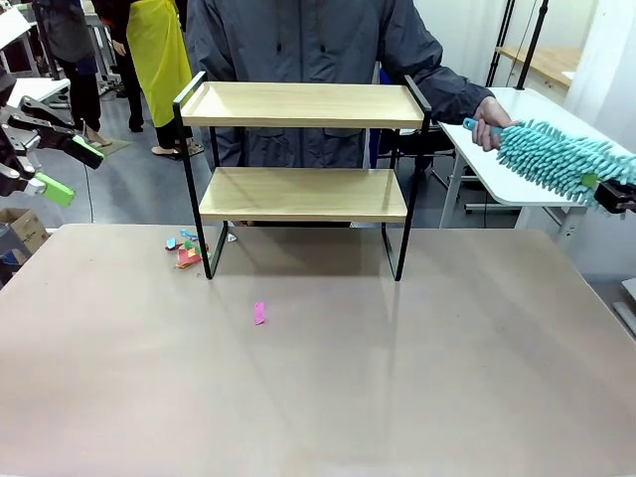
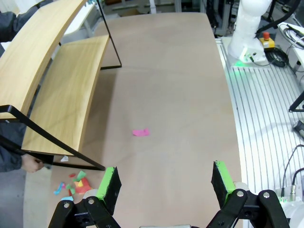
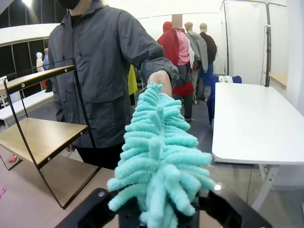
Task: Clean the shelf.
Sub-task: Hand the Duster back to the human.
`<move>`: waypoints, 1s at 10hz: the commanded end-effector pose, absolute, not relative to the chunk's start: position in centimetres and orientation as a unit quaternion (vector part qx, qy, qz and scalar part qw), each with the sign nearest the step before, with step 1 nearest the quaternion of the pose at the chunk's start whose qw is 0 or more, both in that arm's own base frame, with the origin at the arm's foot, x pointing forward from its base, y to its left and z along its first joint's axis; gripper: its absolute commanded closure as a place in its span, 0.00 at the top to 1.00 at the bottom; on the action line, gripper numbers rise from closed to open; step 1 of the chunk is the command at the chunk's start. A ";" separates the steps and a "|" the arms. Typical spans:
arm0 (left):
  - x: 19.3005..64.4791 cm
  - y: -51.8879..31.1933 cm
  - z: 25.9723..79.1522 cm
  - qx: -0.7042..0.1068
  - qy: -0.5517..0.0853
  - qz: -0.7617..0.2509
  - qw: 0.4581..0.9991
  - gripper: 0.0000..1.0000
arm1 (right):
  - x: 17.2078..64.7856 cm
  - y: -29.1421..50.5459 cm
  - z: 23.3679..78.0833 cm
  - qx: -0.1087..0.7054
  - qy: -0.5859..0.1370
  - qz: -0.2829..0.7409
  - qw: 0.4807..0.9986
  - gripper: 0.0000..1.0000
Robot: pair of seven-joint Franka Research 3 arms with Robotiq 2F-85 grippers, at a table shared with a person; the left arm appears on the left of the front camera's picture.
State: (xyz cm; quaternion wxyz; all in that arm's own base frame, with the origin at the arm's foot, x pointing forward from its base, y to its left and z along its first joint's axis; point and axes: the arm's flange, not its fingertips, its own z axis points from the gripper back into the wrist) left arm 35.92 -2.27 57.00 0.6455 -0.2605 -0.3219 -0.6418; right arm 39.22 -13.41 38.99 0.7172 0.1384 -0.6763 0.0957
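The shelf (image 1: 303,194) stands at the far middle of the beige table, and both its wooden boards look bare. It runs along the left side of the left wrist view as the shelf (image 2: 61,95). A fluffy teal duster (image 1: 556,159) stretches from a person's hand (image 1: 487,124) to my right gripper (image 1: 602,189), which is open at its near end. In the right wrist view the duster (image 3: 159,156) hides the fingers, with the person's hand (image 3: 161,78) at its far tip. My left gripper (image 1: 70,171) hangs open at the far left, with nothing between its green pads (image 2: 111,183).
Colourful paper scraps (image 1: 185,250) lie by the shelf's left foot, and one pink scrap (image 1: 259,313) lies farther forward on the table. A person in a grey jacket (image 1: 298,40) stands right behind the shelf. A white table (image 1: 517,149) stands at the right.
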 end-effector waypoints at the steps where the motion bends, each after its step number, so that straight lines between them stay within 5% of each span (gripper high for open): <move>1: 35.9 -2.4 57.3 -0.270 -0.329 -0.637 0.643 1.00 | 39.4 -13.5 39.3 0.173 -0.668 0.077 0.719 0.79; 2: 35.9 -2.4 57.3 -0.270 -0.329 -0.637 0.643 1.00 | 38.9 -13.9 40.3 0.211 -0.667 0.060 0.712 1.00; 7: 35.9 -2.4 57.3 -0.270 -0.329 -0.637 0.643 1.00 | 33.6 -18.8 53.7 0.359 -0.735 -0.029 0.575 1.00; 10: 35.9 -2.4 57.3 -0.270 -0.329 -0.637 0.643 1.00 | 31.4 -23.1 56.2 0.436 -0.745 -0.089 0.497 1.00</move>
